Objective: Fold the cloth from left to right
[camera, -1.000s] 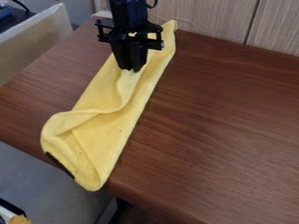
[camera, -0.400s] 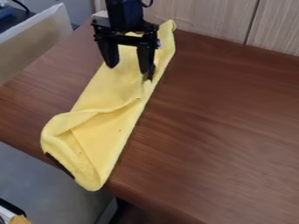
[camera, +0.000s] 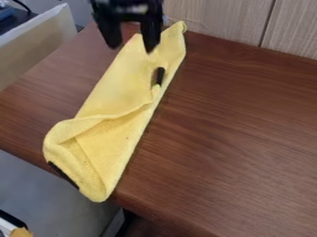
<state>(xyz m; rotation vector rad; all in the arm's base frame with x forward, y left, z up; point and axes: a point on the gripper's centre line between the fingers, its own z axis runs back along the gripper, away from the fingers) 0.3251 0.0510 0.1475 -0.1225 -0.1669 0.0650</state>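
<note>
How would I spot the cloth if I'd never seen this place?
Find the brown wooden table below the pale wood panels. Along its left side lies a long, narrow, folded cloth. Its bright yellow sets it apart from the dark wood around it.

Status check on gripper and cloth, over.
Gripper open, above far end. Yellow cloth folded lengthwise, near end rumpled. Small black object at cloth's right edge.

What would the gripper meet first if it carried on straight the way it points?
Probably the upper part of the yellow cloth, below the gripper, though its height above the cloth is unclear.
</note>
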